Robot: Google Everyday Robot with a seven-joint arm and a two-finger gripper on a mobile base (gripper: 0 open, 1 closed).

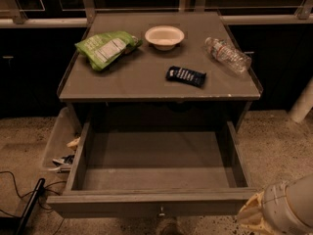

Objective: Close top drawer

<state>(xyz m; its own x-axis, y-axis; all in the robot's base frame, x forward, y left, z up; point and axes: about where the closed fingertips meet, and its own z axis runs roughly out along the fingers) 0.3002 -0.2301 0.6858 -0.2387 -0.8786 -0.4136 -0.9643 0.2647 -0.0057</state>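
My gripper (251, 213) sits low off the right front corner of the pulled-out top drawer (122, 207), placed to shove its front in; its jaws are closing.

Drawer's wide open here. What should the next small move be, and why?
The top drawer stands fully out and the tool sits low by its right front corner. Probably bring it across in front of the knob, so a centred push slides the drawer straight.

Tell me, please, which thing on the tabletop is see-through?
The plastic bottle at the right edge; the bowl, green bag and dark packet are opaque. The gripper sits bottom right, beside the open drawer.
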